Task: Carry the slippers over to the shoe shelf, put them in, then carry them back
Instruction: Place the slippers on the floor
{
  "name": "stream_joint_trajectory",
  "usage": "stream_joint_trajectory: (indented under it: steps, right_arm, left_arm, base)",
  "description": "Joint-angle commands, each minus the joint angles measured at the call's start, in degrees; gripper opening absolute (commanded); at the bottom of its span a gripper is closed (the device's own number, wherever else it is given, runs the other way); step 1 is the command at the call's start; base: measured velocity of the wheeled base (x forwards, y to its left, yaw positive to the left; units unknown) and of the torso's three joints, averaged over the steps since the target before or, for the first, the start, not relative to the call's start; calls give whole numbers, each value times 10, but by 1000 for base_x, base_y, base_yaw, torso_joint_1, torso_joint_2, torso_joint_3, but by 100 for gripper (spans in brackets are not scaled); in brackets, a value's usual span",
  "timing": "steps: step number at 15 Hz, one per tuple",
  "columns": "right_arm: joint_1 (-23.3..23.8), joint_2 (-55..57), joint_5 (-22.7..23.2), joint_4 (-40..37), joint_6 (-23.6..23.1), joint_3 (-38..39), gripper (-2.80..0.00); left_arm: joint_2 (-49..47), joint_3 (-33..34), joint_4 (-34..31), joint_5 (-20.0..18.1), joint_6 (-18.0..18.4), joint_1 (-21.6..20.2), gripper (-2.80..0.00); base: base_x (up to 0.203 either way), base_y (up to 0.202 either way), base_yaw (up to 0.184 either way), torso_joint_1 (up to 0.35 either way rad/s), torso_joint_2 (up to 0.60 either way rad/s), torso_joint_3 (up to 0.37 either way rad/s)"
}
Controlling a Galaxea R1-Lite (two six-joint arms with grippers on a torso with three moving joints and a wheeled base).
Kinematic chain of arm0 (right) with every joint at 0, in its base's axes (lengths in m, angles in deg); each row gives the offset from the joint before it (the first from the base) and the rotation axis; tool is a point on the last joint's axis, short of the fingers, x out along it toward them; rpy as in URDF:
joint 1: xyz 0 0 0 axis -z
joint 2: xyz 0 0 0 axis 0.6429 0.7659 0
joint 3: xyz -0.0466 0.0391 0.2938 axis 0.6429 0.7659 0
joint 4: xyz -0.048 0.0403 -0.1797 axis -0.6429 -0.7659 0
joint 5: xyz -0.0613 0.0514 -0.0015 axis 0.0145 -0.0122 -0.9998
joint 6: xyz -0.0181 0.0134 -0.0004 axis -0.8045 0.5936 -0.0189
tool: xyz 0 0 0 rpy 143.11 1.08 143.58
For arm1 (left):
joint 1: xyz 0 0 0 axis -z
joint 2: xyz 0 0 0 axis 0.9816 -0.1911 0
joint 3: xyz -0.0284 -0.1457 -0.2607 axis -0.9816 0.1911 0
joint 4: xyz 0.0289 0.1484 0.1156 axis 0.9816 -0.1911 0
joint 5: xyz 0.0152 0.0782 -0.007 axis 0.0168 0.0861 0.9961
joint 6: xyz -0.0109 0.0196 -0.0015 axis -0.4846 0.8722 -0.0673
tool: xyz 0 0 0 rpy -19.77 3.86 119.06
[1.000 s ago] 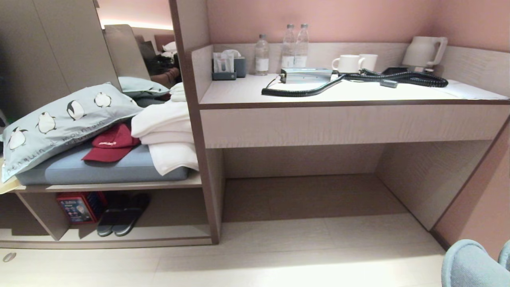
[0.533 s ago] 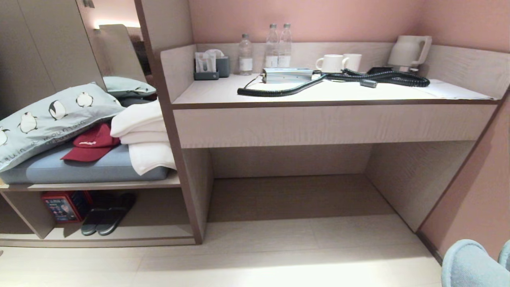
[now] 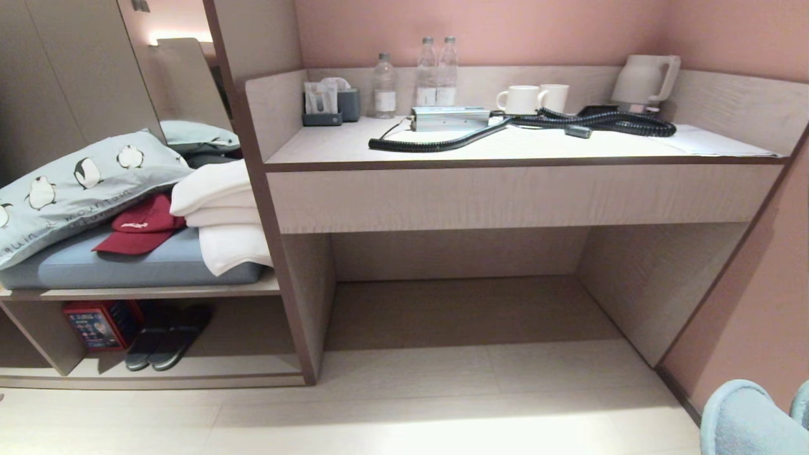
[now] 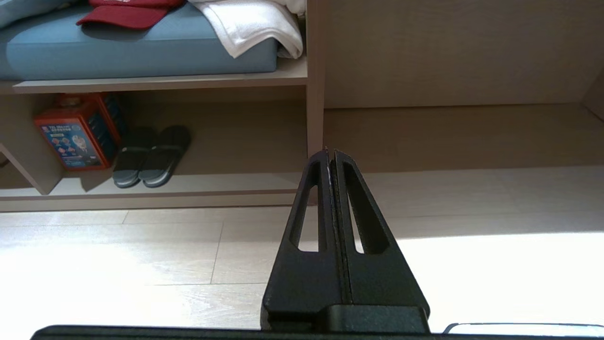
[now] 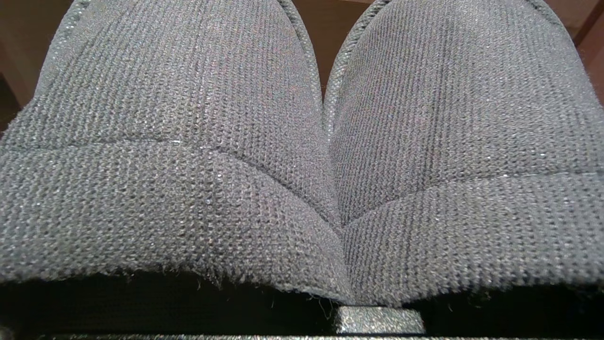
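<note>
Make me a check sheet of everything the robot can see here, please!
Surface: pale wood-look floor, bare in front of the desk.
Job's things: grey-blue fabric slippers fill the right wrist view; low wooden shoe shelf at left.
Clutter: dark slippers and red box in the shelf; red cap, white towels, penguin pillow above.
Grippers: left gripper jaws shut, empty; right gripper shut on the slippers.
Cables: black coiled cord on the desk.
Surroundings: bottles, mugs, kettle, pink wall.

three water bottles (image 3: 425, 79), two mugs (image 3: 534, 98), one kettle (image 3: 644, 79), one red cap (image 3: 140, 225)
</note>
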Motion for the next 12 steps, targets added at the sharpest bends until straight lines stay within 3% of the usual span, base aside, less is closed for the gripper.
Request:
stream_joint_trajectory:
  steps: [1,12]
  right_arm:
    - [0,0,0,0,-1,0,-280]
    - [0,0,2,0,1,0,-280]
  left_arm:
    - [0,1,0,0,-4,0,-280]
    - [0,1,0,0,-5,0,-280]
  base:
    - [0,0,0,2,2,-100]
    - [0,0,0,4,2,-190]
